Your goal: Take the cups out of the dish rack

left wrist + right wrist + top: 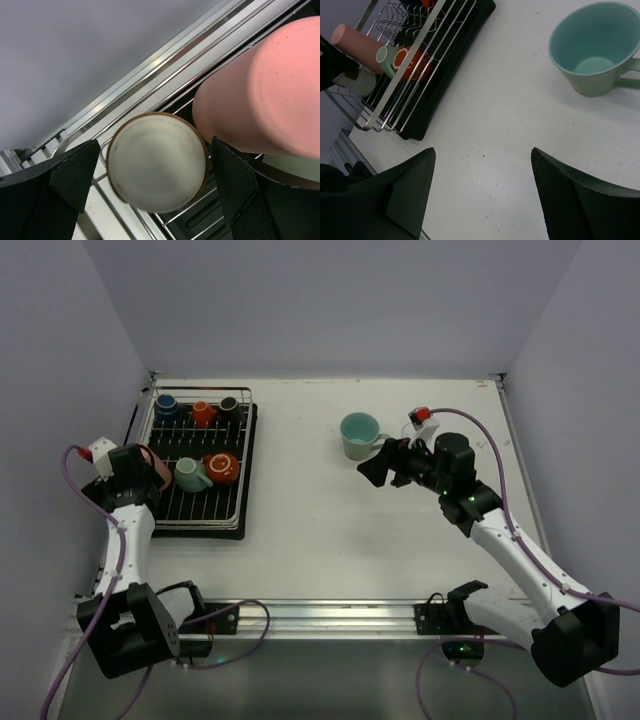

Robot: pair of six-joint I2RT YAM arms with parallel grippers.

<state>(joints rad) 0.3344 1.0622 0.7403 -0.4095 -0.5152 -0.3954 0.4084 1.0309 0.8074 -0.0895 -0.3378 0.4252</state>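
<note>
The silver wire dish rack (243, 470) sits on a black tray at the left. It holds a blue cup (165, 405), an orange cup (203, 413), a black cup (229, 405), a teal mug (188, 476), a red-orange cup (221, 467) and a salmon tumbler (153, 464). My left gripper (155, 150) is open, its fingers either side of a brown-rimmed cup (156, 161) with a white inside, next to the salmon tumbler (265, 100). Another teal mug (358, 435) stands upright on the table. My right gripper (383, 466) is open and empty just in front of it.
The rack's rim wires (165, 75) run close behind the brown cup. White walls enclose the table on the left, back and right. An aluminium rail (320, 615) runs along the near edge. The right wrist view shows the rack (410, 75) and the teal mug (592, 47).
</note>
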